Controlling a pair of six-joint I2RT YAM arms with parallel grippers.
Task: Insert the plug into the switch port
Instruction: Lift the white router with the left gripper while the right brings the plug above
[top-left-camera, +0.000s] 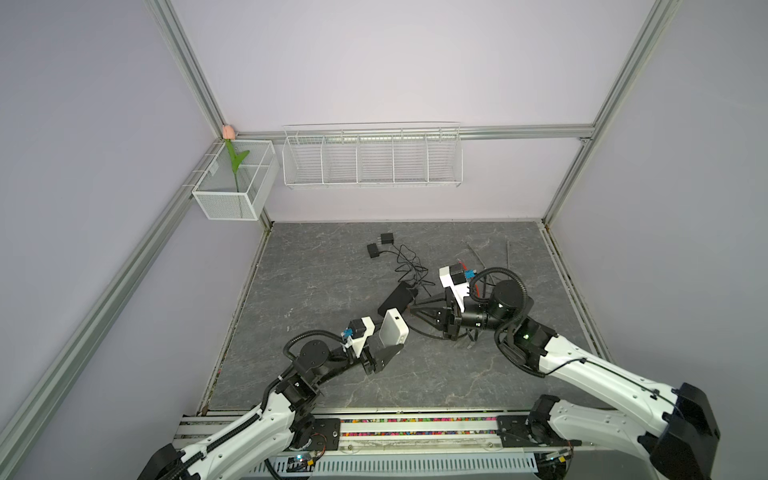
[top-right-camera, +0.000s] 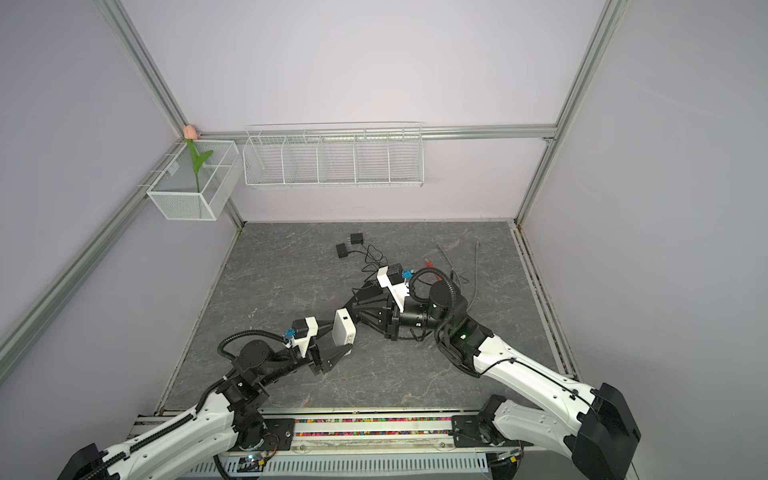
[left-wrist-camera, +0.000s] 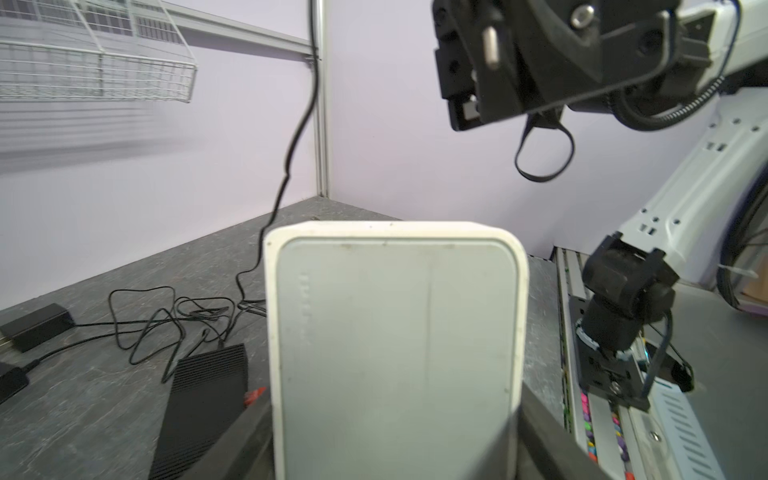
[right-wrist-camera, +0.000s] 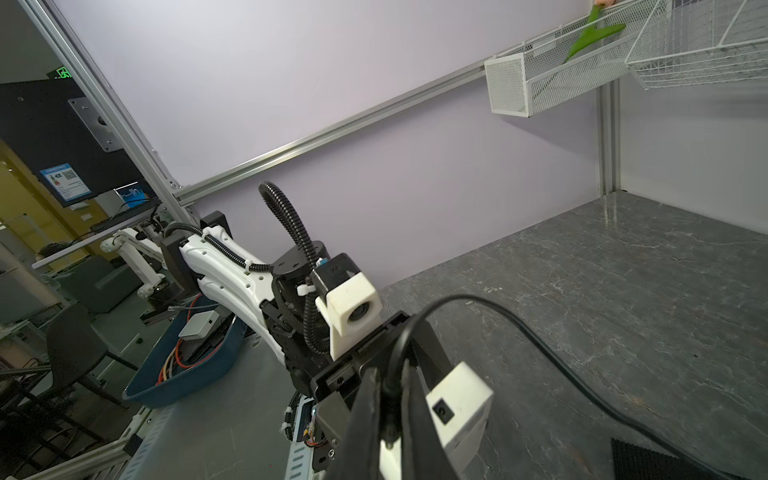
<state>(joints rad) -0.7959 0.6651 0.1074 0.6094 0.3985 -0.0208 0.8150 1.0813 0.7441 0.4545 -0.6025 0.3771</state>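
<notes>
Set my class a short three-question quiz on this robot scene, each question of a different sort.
1. True or false: the left gripper grips the white switch.
2. Multiple choice: the right gripper is shut on A) a black cable, B) the white switch, C) nothing.
3. Count: how many small black adapters lie at the back of the table?
Key: 1 true; 2 A; 3 two.

A grey marbled surface (top-left-camera: 316, 282) is being occupied by two small black adapters (top-left-camera: 387, 238), tangled black cables (top-left-camera: 409, 262), a flat black box (top-left-camera: 397, 298) and thin grey cables (top-left-camera: 508, 253) towards its far right corner.
</notes>
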